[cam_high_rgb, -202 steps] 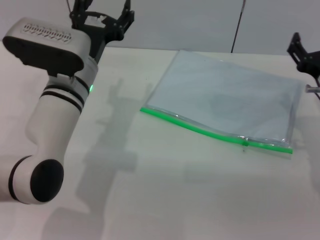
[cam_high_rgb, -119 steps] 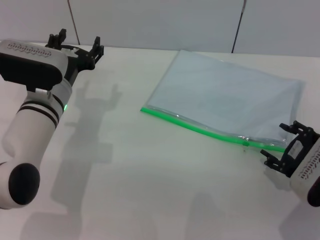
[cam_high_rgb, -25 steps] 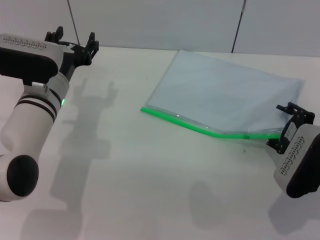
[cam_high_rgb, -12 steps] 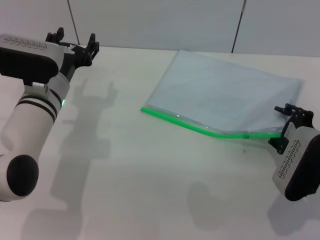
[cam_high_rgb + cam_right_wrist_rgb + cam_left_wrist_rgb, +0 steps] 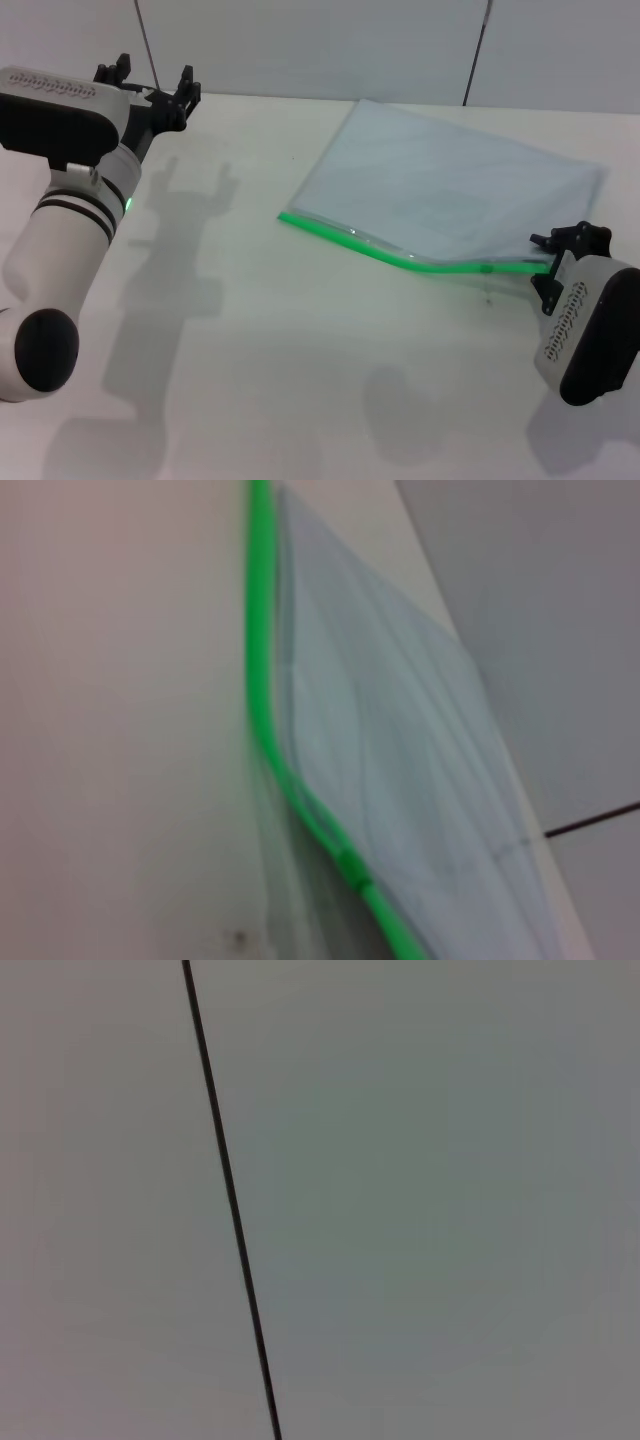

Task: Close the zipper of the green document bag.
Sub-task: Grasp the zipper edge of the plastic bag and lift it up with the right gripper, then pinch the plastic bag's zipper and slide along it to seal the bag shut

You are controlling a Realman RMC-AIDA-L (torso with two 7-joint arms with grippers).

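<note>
The green document bag point(image 5: 450, 175) lies flat on the white table at centre right, also seen in the right wrist view point(image 5: 400, 770). Its zipper point(image 5: 400, 258) is a bright green strip along the near long edge, curving upward toward its right end; the right wrist view shows the zipper point(image 5: 262, 680) close up. A small slider point(image 5: 487, 267) sits near that right end. My right gripper point(image 5: 553, 262) is closing around the zipper's right end. My left gripper point(image 5: 152, 82) hangs open above the table's far left, away from the bag.
The white table point(image 5: 280, 350) stretches in front of the bag. A grey wall with dark seams point(image 5: 478, 50) runs behind it; the left wrist view shows only that wall and a seam point(image 5: 230, 1200).
My right gripper has come down and over to the zipper's end, and the bag's near edge has bowed up more. The left arm has moved down and to the left.
</note>
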